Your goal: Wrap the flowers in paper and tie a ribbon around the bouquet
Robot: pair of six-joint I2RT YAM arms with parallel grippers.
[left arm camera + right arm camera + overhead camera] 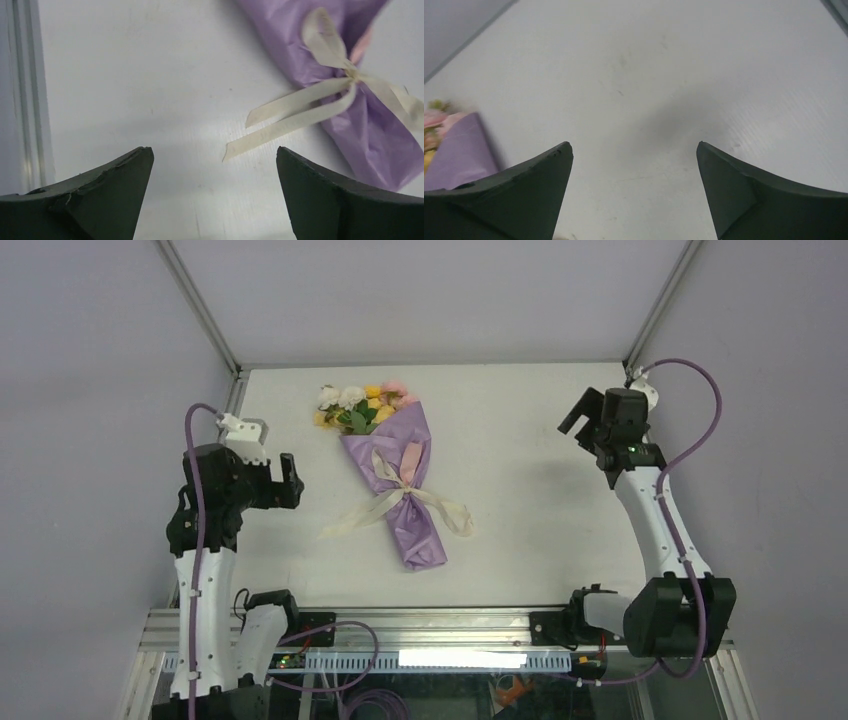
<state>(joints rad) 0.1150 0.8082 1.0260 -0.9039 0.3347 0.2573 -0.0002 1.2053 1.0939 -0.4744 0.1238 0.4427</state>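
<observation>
The bouquet (397,480) lies mid-frame on the white bench (520,510), its flowers (362,405) toward the top of the frame. The ribbon (410,498) is tied in a bow round its middle. The left claw (290,483) hangs wide and empty at centre left. The right claw (584,423) is wide and empty at upper right, well apart from the bouquet.

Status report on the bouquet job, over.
Left gripper open, empty. Right gripper open, empty. Bouquet wrapped, ribbon tied, lying flat on table between arms. Nothing blocking it.
</observation>
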